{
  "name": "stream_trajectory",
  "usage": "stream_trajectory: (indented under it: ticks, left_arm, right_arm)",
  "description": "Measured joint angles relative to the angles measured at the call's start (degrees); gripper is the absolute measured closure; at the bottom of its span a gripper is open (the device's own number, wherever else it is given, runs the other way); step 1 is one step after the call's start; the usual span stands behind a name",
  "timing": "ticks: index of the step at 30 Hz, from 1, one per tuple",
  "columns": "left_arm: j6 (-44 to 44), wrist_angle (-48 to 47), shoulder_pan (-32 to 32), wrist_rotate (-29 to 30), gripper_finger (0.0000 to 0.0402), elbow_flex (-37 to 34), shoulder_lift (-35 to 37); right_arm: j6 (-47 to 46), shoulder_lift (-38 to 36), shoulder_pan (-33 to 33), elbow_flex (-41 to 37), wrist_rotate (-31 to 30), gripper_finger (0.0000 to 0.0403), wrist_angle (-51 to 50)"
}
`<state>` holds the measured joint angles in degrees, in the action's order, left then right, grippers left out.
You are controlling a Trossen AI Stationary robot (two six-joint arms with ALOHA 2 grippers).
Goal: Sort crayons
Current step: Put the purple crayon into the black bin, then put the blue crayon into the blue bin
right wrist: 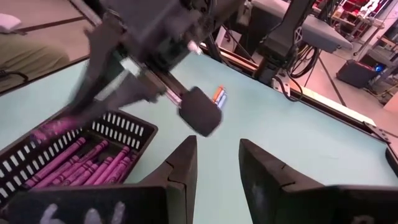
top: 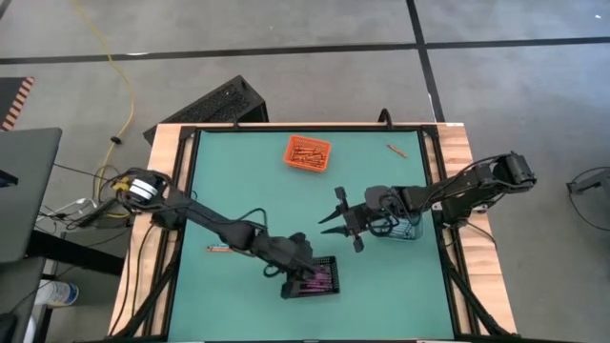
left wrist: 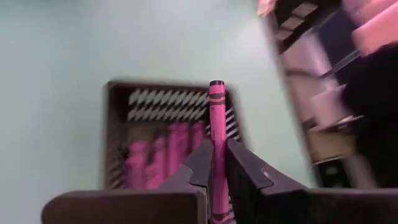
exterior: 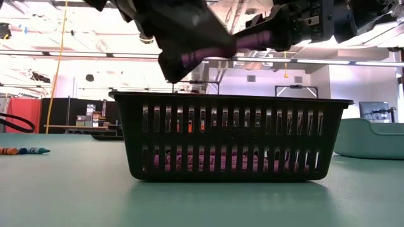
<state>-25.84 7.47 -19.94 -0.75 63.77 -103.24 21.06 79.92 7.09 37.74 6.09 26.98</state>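
Currently the left gripper (left wrist: 214, 163) hangs just above the black bin (top: 315, 277) near the front of the table, its fingers pinched tight on 1 purple crayon (left wrist: 216, 124) that stands out past the fingertips and points down toward the bin; inside, several more purple crayons (left wrist: 163, 158) lie side by side on the bin's floor. The right gripper (top: 345, 221) waits mid-table beside the teal bin (top: 404, 229), its fingers spread apart and holding nothing. Elsewhere, the orange bin (top: 307, 153) at the back holds orange crayons; 1 orange crayon (top: 396, 150) lies loose near the table's back right corner, and a few more loose crayons (top: 218, 249) lie near the left edge. Judging from this, the drop is the risky part; the crayon is held lengthwise and near 1 end, so on release it could tip, strike the bin's rim and roll out onto the table. Because the grip is off-centre, it might also land propped on the crayons already there rather than lying flat.
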Motion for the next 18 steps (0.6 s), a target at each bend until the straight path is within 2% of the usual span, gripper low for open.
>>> stream_trajectory:
  ticks: [5,13,18]
  left_arm:
    - [0.9,-7.3,0.3,1.5,0.0371,4.4,-1.1]
    - [1.4,-7.7,0.3,2.1,0.0315,4.5,-1.0]
    - [2.1,-13.7,0.9,-0.1,0.0286,4.5,0.6]
  right_arm:
    - [0.2,0.0,0.0,0.0,0.0,0.0286,-0.2]
    - [0.3,0.0,0.0,0.0,0.0,0.0286,-1.0]
    - [0.3,0.0,0.0,0.0,0.0,0.0286,-1.0]
